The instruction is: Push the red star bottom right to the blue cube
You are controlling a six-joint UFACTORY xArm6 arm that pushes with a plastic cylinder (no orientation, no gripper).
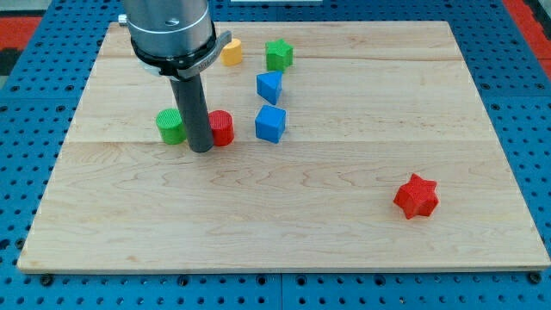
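Counter (344,232): a light wooden board is filling most of the view and is carrying all the blocks.
Arm: the grey body is coming in from the view's top left, and the dark rod is standing upright under it.
Claw: there is no claw on this arm, so I cannot tell any wide or narrow state; only the rod is doing the work.
My tip (201,150): it is resting on the counter between the green cylinder (170,127) and the red cylinder (221,128), just beside both.
Step in hand: by my judgement the push is not yet begun, because my tip is standing well apart from the red star (417,195).
Next move: I think my tip is needing to travel across the counter toward the view's right, without knocking the other blocks, and to come behind the star on the side away from its goal.
Blue cube (270,123): it is sitting just right of the red cylinder, with another blue block (269,87) above it.
Red star: it is lying alone near the view's bottom right, well apart from the blue cube, with short blunt points and a ribbed surface.
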